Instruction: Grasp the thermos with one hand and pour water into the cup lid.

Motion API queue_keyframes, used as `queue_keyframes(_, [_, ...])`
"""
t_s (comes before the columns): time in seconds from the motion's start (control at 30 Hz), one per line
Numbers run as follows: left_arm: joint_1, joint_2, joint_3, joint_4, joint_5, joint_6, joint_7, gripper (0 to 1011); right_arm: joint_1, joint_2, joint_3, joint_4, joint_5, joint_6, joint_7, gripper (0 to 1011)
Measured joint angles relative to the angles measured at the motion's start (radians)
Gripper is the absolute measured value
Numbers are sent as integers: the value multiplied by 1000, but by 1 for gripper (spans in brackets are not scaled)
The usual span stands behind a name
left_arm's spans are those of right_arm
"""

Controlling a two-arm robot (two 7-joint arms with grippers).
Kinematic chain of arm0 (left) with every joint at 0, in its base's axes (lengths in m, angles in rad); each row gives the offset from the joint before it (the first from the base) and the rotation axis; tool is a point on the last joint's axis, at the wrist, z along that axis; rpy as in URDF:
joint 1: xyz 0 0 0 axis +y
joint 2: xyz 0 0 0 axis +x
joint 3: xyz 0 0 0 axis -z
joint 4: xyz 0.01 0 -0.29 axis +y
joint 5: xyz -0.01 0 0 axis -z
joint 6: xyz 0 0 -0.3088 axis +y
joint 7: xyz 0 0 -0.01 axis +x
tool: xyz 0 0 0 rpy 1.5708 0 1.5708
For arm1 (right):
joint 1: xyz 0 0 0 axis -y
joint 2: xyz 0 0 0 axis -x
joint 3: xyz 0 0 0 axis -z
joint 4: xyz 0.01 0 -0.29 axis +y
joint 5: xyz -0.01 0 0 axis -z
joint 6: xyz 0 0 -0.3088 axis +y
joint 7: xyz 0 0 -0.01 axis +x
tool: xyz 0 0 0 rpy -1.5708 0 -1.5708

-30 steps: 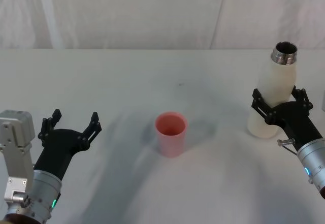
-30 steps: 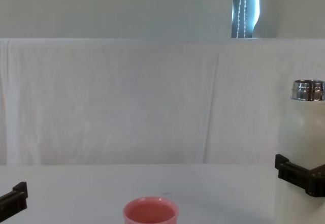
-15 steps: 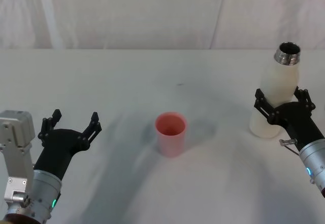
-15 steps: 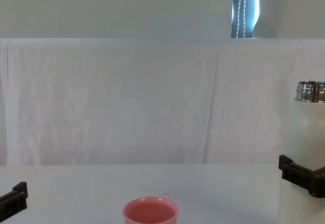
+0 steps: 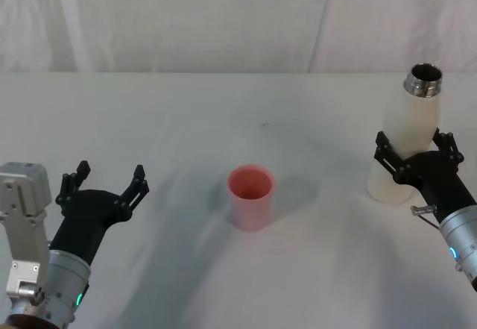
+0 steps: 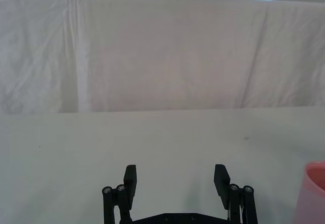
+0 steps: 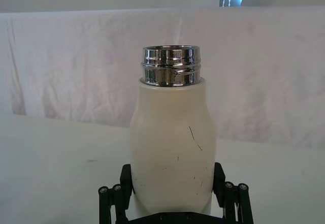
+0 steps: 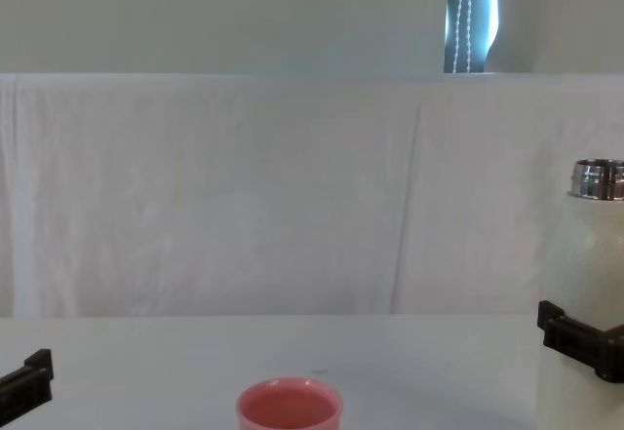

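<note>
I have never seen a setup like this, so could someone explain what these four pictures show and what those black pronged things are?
It is a robot with two arms, each ending in a black claw. Two pictures come from cameras on its head and chest, two from cameras on its wrists.

The head view looks down on a white table. A small pink cup stands in the middle, upright. At the right stands a tall cream thermos with an open steel neck.

The right claw has its fingers on either side of the thermos body, gripping it; the right wrist view shows this from just behind. The left claw sits open at the near left, holding nothing. The chest view looks across the table from low down.
</note>
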Motion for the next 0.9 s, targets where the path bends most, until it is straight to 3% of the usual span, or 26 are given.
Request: queue_keyframes(0.9, [0, 0, 0, 0, 0, 0, 0, 1001, 0, 0, -1, -2, -1, 1, 0, 1003])
